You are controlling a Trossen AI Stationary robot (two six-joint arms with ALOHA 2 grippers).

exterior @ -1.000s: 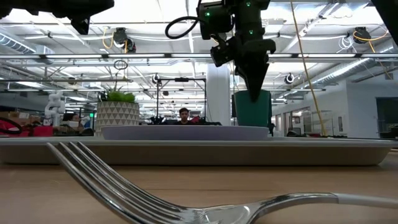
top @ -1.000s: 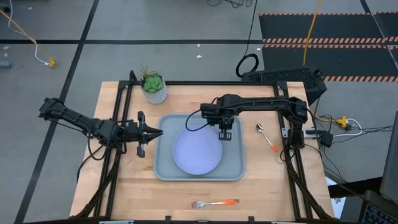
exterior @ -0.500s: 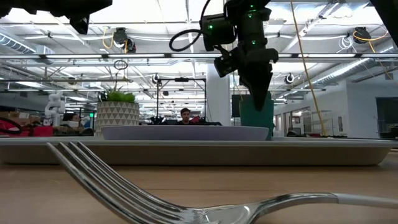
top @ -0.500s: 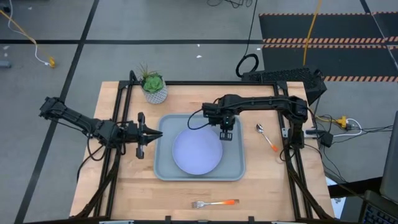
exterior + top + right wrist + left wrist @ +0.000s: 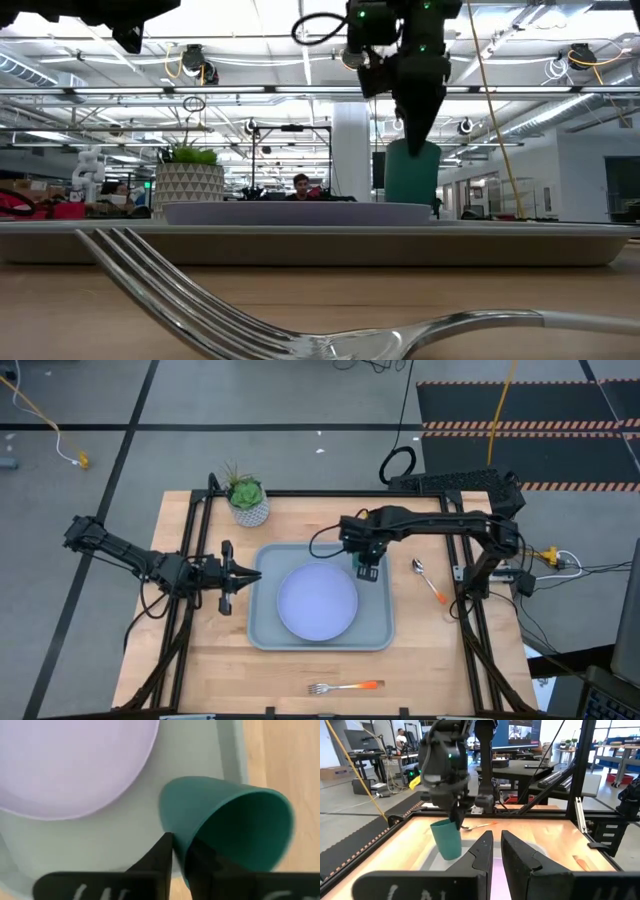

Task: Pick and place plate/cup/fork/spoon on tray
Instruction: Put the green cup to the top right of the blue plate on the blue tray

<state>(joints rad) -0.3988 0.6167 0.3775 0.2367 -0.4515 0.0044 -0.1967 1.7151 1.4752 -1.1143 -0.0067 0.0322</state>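
Note:
The dark green cup (image 5: 369, 570) is tilted over the far right corner of the grey-blue tray (image 5: 262, 635). My right gripper (image 5: 366, 563) is shut on the cup from above. The lavender plate (image 5: 317, 601) lies flat in the tray. The spoon (image 5: 428, 580) lies on the table to the right of the tray. The fork (image 5: 345, 686) lies near the table's front edge. My left gripper (image 5: 256, 573) is shut and empty at the tray's left rim, pointing at the plate. My right gripper pinches the cup's wall at the rim (image 5: 178, 840), one finger (image 5: 200, 862) inside the cup and one (image 5: 162, 855) outside. The fingers come from above, pointing down. The cup (image 5: 412, 172) is tilted in the hold. I cannot tell whether its base touches the tray.
A white pot with a green plant (image 5: 248, 503) stands at the table's far left, behind the tray. Black frame rails (image 5: 195, 560) run along the table's left, far and right sides. Bare wood lies between the tray and the fork.
My right gripper has barely moved, still shut on the cup. The cup stays tilted over the tray's far right corner.

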